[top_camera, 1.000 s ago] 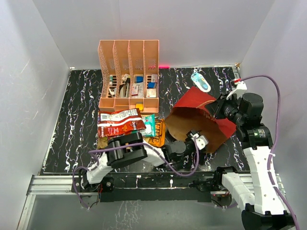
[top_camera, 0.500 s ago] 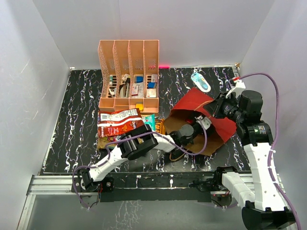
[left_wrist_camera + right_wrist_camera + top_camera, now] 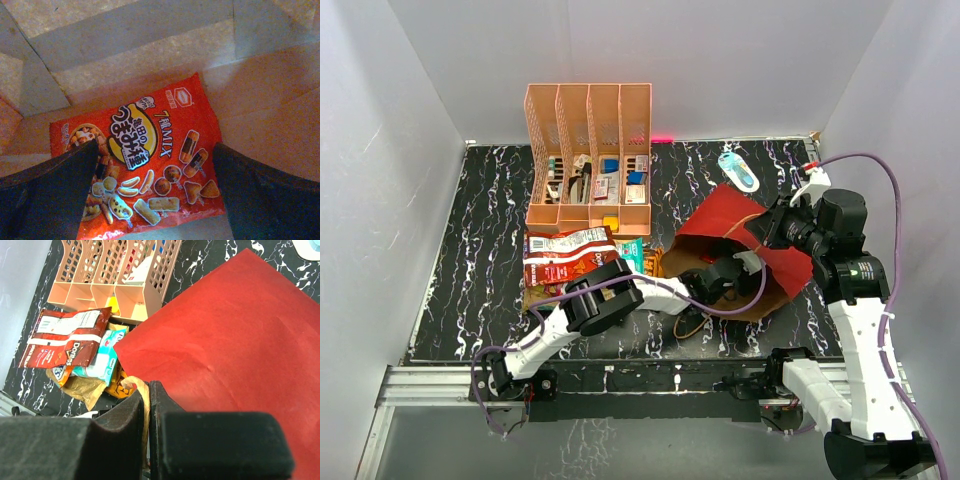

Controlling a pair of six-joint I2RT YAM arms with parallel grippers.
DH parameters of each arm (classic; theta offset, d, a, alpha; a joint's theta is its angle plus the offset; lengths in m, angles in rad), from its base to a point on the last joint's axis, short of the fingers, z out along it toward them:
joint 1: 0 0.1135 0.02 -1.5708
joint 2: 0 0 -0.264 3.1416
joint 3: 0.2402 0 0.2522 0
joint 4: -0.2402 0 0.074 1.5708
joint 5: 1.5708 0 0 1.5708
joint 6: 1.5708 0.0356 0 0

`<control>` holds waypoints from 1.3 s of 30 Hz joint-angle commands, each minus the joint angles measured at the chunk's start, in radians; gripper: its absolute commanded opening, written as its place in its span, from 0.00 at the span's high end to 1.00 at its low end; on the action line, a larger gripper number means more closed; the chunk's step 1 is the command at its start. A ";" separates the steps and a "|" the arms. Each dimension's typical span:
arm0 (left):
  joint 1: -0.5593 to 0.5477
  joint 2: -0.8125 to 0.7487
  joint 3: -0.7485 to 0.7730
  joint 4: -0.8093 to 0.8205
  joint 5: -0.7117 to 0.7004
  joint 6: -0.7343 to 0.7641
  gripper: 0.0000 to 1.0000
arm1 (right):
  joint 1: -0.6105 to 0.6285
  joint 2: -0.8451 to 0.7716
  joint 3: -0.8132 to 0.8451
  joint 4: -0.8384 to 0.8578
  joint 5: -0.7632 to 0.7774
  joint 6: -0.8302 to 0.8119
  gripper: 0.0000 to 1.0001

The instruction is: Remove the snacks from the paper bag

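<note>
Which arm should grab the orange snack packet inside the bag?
Left. The left gripper is open inside the paper bag, a finger on each side of the orange-red snack packet. The right gripper is shut on the bag's handle.

In paper bag [image 3: 732,212] mouth: left tool [image 3: 725,272] | at bag's upper wall: right tool [image 3: 773,229] | left of bag, on table [image 3: 480,235]: red chip bag [image 3: 565,257], teal-white packet [image 3: 632,258] | behind: peach slotted organiser [image 3: 588,150]
</note>
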 commanded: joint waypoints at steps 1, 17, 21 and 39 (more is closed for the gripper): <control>-0.001 0.001 0.024 -0.230 -0.038 0.056 0.07 | 0.004 -0.015 0.025 0.043 0.014 -0.014 0.92; 0.004 -0.147 -0.105 -0.261 0.023 0.134 1.00 | 0.005 -0.034 -0.001 0.063 0.053 -0.017 0.92; 0.003 -0.244 -0.167 -0.264 0.089 0.093 1.00 | 0.005 -0.024 -0.022 0.083 0.077 -0.030 0.92; -0.093 -1.149 -0.705 -0.425 0.350 -0.061 1.00 | 0.004 -0.046 -0.132 0.176 0.231 -0.150 0.93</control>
